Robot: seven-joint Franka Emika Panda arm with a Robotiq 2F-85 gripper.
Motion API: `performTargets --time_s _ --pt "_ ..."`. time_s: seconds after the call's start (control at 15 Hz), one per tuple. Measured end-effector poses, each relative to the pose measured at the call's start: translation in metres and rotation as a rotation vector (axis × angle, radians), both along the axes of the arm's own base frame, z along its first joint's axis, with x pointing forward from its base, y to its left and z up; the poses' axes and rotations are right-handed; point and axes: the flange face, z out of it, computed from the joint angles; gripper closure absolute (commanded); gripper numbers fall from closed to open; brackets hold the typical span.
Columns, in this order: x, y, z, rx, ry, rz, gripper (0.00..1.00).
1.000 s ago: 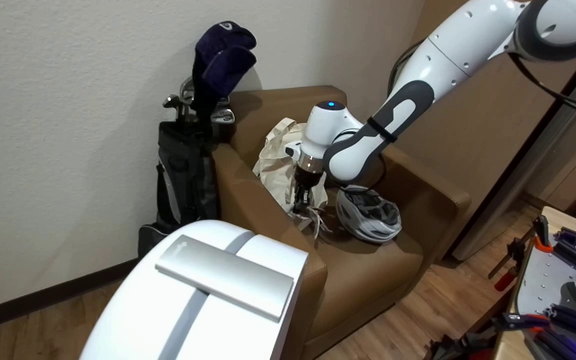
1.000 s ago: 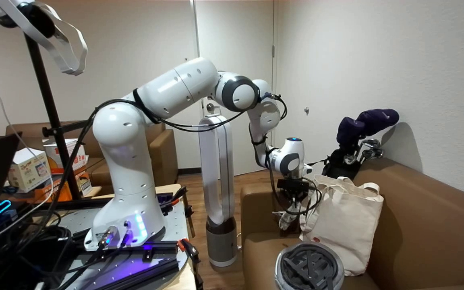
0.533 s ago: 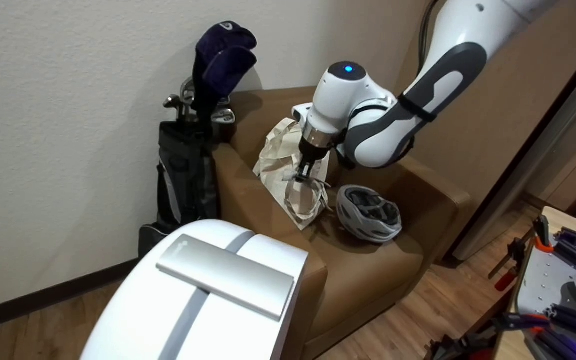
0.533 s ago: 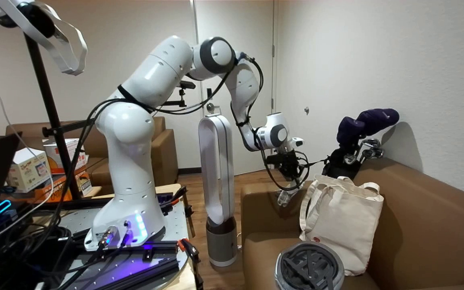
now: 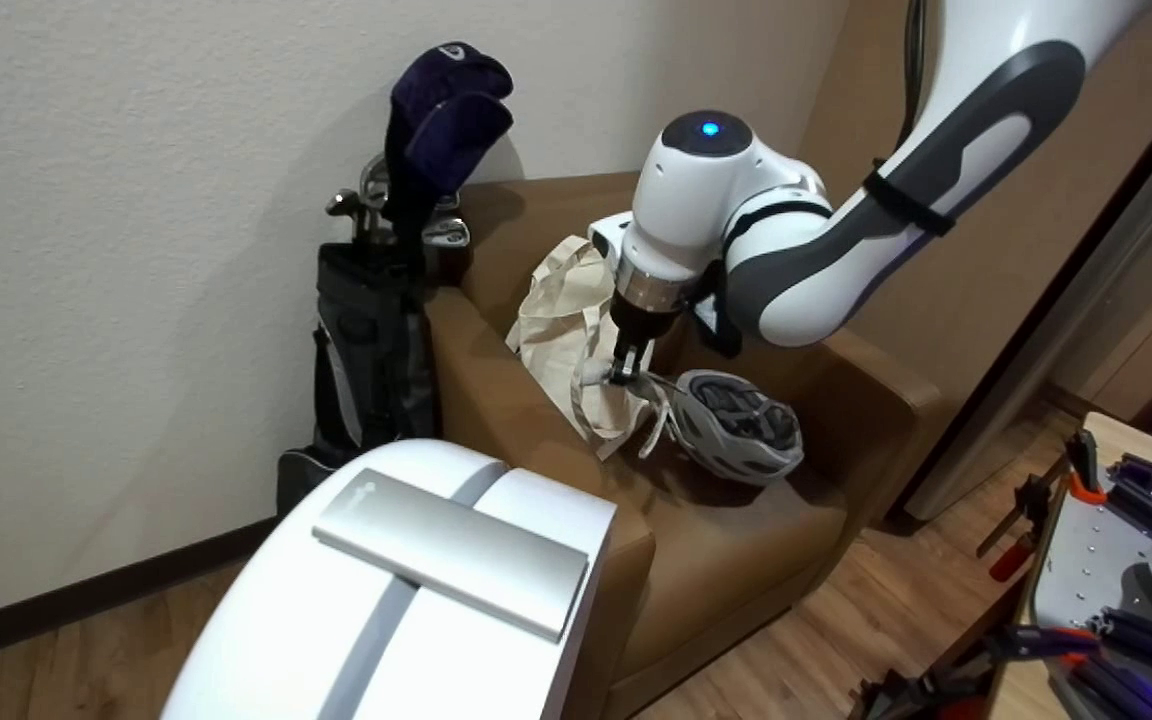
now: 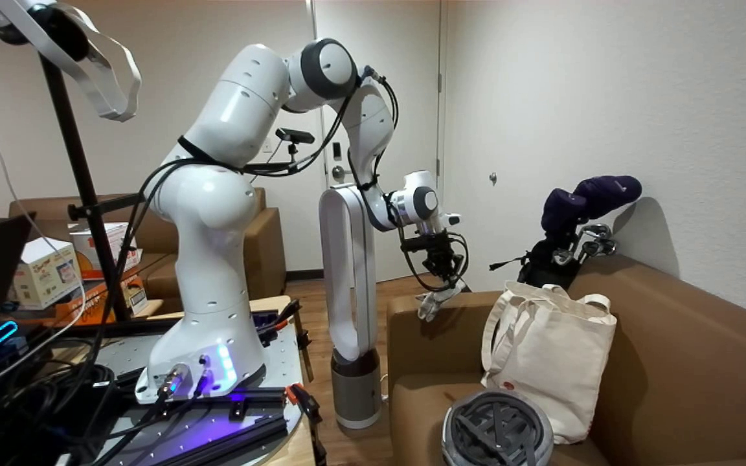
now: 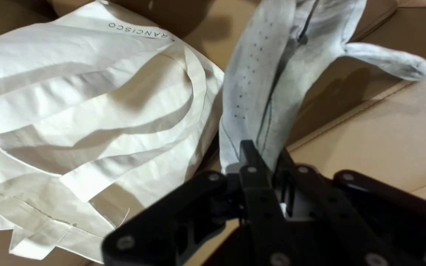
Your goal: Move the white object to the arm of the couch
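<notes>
Pale wall (image 5: pixel 186 250) (textured), wood-look floor (image 5: pixel 826 630)

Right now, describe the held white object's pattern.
Rows of small dark dots along part of the white object, clearest in the wrist view.

The brown couch seat (image 5: pixel 731 543) carries a cream cloth tote bag (image 6: pixel 557 362). Just beside the bag, on the same seat, lies a grey helmet (image 5: pixel 736 430), hollow side up. Well apart from the bag, the metal-plated tabletop (image 6: pixel 285 362) bears the robot's base (image 6: pixel 208 349) and black rails (image 6: pixel 230 440).
</notes>
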Motion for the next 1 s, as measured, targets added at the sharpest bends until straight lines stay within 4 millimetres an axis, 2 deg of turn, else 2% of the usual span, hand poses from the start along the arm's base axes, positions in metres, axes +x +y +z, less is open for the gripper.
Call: performTargets --time_s 0.07,0.13,0.4,0.73,1.0 --pt "-0.001 -0.001 -0.001 0.002 0.000 0.002 0.87" --pt "-0.001 -0.002 -0.001 0.004 -0.001 0.001 0.96" --pt "-0.004 0.001 -0.004 0.017 0.023 -0.024 0.96" --pt "-0.030 0.031 -0.005 0.108 0.252 -0.168 0.97" --pt "-0.031 0.048 -0.002 0.247 0.295 -0.267 0.97"
